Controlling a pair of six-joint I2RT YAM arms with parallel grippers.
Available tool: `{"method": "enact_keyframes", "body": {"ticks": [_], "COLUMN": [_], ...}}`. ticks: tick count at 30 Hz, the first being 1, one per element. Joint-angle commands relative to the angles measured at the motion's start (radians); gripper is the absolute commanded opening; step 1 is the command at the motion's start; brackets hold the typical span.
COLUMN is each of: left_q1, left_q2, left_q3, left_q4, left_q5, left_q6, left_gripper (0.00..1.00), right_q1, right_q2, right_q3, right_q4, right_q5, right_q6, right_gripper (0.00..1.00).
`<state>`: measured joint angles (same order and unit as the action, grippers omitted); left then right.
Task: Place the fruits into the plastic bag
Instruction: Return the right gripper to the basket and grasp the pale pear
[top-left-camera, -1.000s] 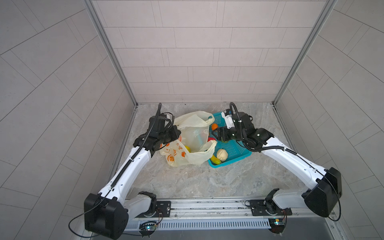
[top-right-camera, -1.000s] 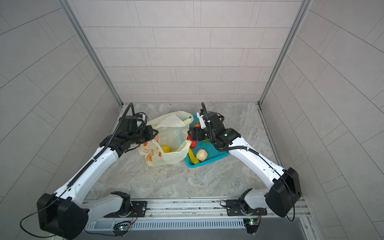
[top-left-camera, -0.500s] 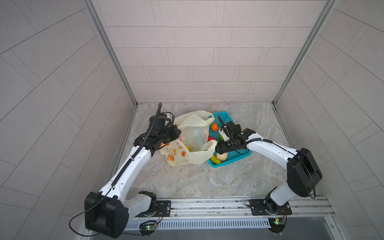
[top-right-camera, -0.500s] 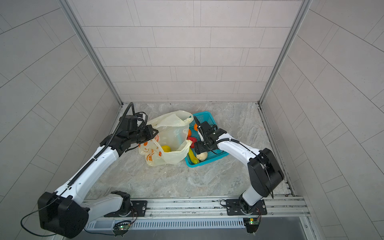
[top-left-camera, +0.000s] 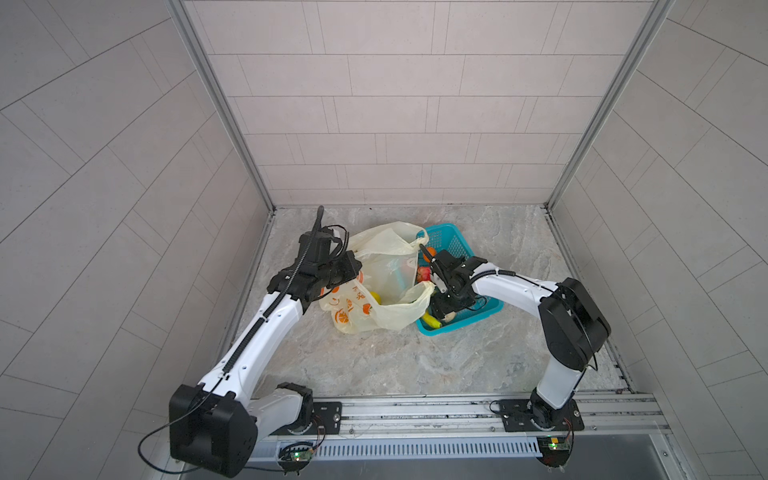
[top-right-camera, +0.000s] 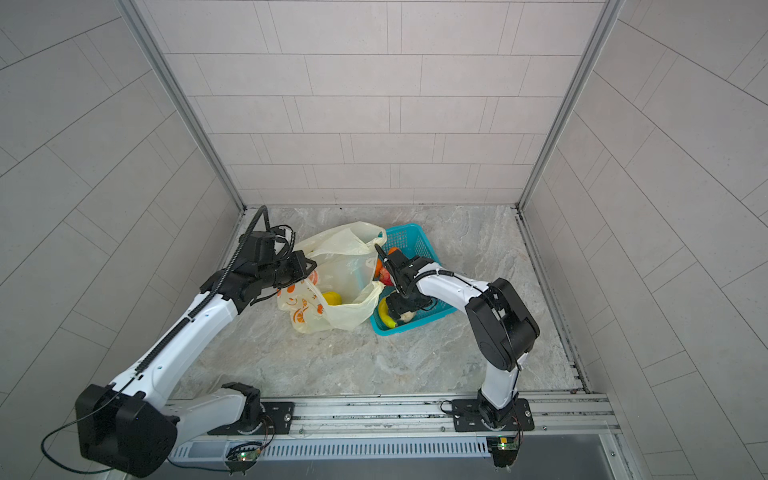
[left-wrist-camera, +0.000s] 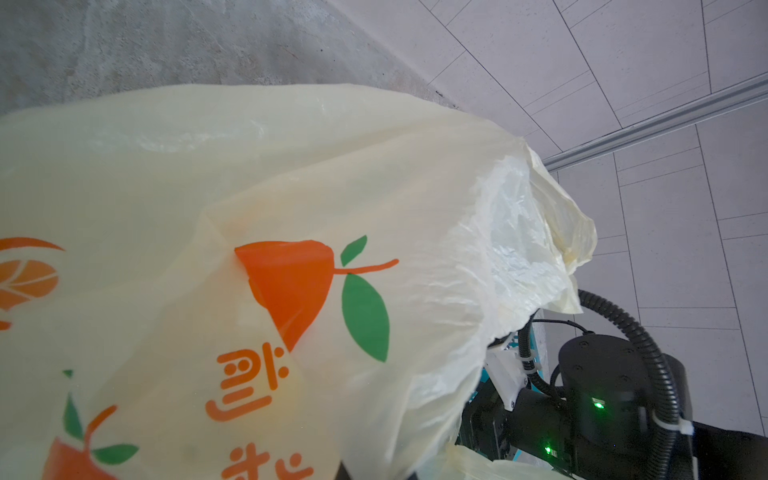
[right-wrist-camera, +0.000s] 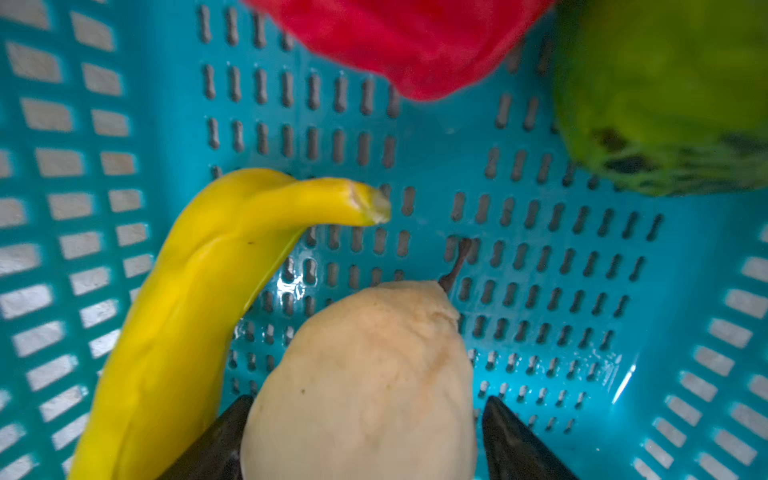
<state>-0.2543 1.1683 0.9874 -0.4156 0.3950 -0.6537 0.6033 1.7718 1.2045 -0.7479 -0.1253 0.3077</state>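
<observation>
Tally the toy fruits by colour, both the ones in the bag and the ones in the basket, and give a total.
Yellow: 2 (banana in the teal basket, bumpy yellow piece in the plastic bag)
Beige: 1 (beige fruit, basket)
Red: 1 (red fruit, basket)
Green: 1 (green fruit, basket)
Orange: 1 (orange fruit, basket)
Total: 6

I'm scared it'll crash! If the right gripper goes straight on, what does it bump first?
Probably the beige fruit, which sits between the fingertips of the right gripper. Under that lies the teal basket floor, though depth is unclear.
</observation>
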Motion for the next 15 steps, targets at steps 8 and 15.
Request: {"method": "enact_keyframes", "body": {"ticks": [8,15], "left_q1": [0.004,0.004], "left_q2": [0.011,0.030], "left_q3": [0.008,0.019], "left_q4": [0.000,0.004], "left_q5": [-0.005,0.012], "left_q6": [0.020,0.022], "left_gripper": [0.00,0.00], "right_q1": [-0.012,-0.026], "right_q2": [-0.071,-0.196], "right_q3": [-0.004,0.052], "right_q4": [0.029,-0.005], "right_q5": [0.015,0.002], "right_q6": [0.003,0.003], "right_gripper": [0.54,0.51]}}
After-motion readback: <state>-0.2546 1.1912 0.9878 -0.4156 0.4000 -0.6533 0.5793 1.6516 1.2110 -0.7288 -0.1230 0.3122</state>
